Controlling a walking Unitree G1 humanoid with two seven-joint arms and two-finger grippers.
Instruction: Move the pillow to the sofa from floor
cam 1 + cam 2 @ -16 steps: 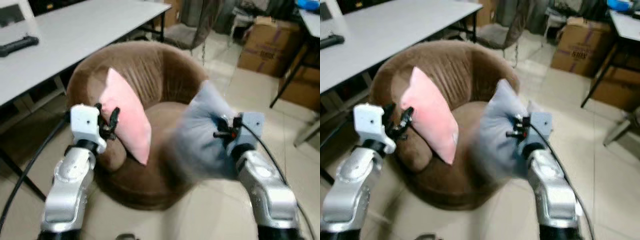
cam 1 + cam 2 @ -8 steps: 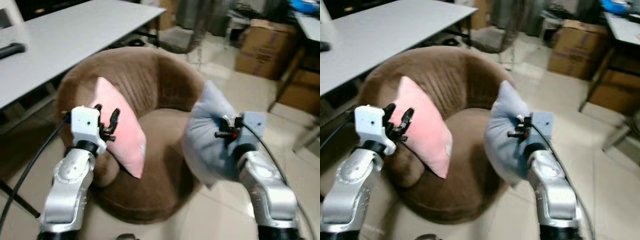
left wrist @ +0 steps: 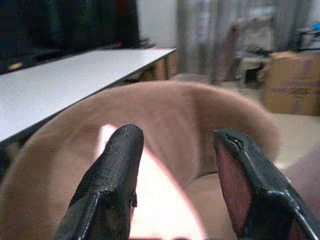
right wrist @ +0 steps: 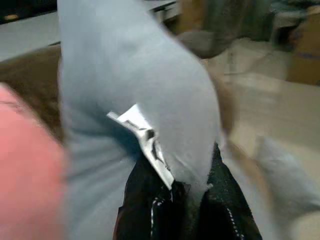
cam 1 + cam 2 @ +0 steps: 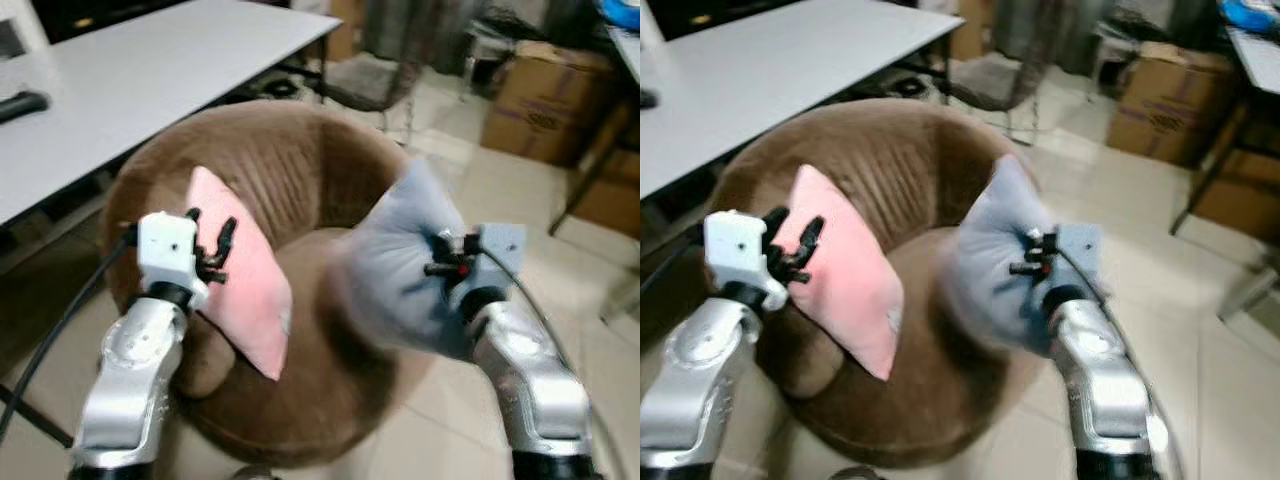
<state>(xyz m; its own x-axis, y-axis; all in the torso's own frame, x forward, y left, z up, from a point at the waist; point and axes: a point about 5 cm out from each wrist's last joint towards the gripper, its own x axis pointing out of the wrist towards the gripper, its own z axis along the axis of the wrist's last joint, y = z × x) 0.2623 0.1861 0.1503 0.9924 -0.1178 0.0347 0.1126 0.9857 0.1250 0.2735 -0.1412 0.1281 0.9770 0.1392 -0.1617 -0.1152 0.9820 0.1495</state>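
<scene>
Sofa (image 5: 300, 170), the round brown landmark, bore a pink pillow (image 5: 245, 275) propped on its left side. Left claw (image 5: 212, 247) hung spread and empty just before that pillow. Right claw (image 5: 436, 258) pinched the grey pillow (image 5: 395, 265), held aloft over the sofa's right front edge; the open seat lay to the left of the grey pillow and below it, a likely drop point.

Grey pillow (image 5: 400, 265) held above brown sofa (image 5: 300, 160).
</scene>
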